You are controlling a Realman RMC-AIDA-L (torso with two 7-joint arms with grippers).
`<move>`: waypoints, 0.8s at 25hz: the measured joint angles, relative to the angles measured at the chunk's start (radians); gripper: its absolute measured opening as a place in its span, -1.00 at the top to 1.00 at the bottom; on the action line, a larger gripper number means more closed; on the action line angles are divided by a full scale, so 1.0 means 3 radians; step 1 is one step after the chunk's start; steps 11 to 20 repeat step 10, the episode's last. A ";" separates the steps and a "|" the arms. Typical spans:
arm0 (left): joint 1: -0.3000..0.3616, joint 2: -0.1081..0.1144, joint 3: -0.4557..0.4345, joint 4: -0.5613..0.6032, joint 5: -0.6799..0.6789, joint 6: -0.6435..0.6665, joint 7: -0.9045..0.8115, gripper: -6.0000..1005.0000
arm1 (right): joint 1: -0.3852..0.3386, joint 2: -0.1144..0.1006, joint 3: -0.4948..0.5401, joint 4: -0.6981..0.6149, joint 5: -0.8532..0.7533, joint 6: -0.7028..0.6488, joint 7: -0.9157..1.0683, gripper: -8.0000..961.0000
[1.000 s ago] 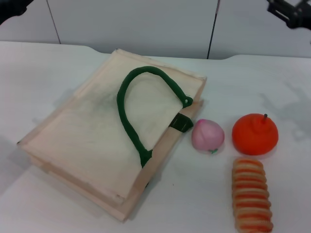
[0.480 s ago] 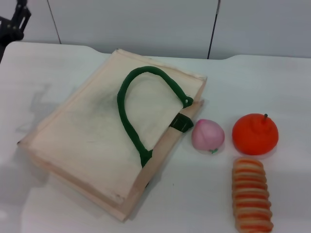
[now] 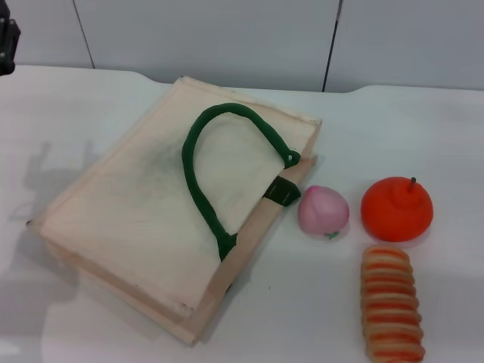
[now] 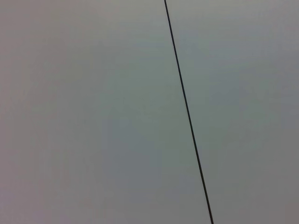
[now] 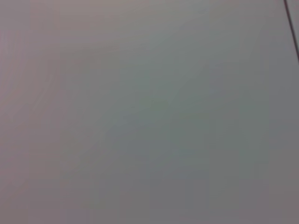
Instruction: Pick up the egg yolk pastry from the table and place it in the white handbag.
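Nearest, at 5 o'clock on the white table [image 3: 68, 325]: an orange-and-cream striped ridged roll [image 3: 392, 304], lying lengthwise, pointing toward 12. Just beyond it, toward 3 o'clock: a round orange fruit [image 3: 397, 209] with a short dark stem on top, close to the roll's far end. Beside that fruit, on its 9 o'clock side and slightly apart: a pink peach-like ball [image 3: 324, 211] with a speck of green at its base.

Filling the middle and the 9 o'clock side: the white handbag [image 3: 144, 219], lying flat, turned so its corners point roughly to 12, 3, 6 and 9. Cream, faintly smudged fabric, by far the largest thing here, with layered edges showing along the near side. On top, a thick dark green rope handle [image 3: 198, 181] curving in an arch, one end meeting a green tab [image 3: 281, 192] at the edge nearest the peach. Peach just beside that edge, touching or nearly so.

No telling where the egg yolk pastry is from these views.

Farthest, at 10 o'clock in the head view's corner: a dark part of the left gripper [image 3: 6, 41], raised above the table's far edge, well apart from the bag; released or clenched, impossible to tell. Behind all, pale wall panels [image 3: 204, 38] with dark seams; in the left wrist view, only such a panel and one seam [image 4: 187, 112].
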 joint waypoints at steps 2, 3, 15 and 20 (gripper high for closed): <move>0.0007 0.0001 0.0001 0.0002 0.0001 0.0023 -0.0001 -0.49 | 0.0000 0.0000 0.0022 0.0017 -0.0001 0.0031 0.0010 -0.81; 0.0011 0.0002 0.0003 0.0004 0.0002 0.0039 -0.0003 -0.49 | -0.0002 0.0000 0.0031 0.0023 -0.0001 0.0056 0.0011 -0.81; 0.0015 0.0003 0.0003 0.0011 -0.0014 0.0066 -0.0009 -0.49 | -0.0036 -0.0001 0.0042 0.0045 -0.0004 0.0208 0.0013 -0.81; 0.0015 0.0003 0.0003 0.0011 -0.0014 0.0066 -0.0009 -0.49 | -0.0036 -0.0001 0.0042 0.0045 -0.0004 0.0208 0.0013 -0.81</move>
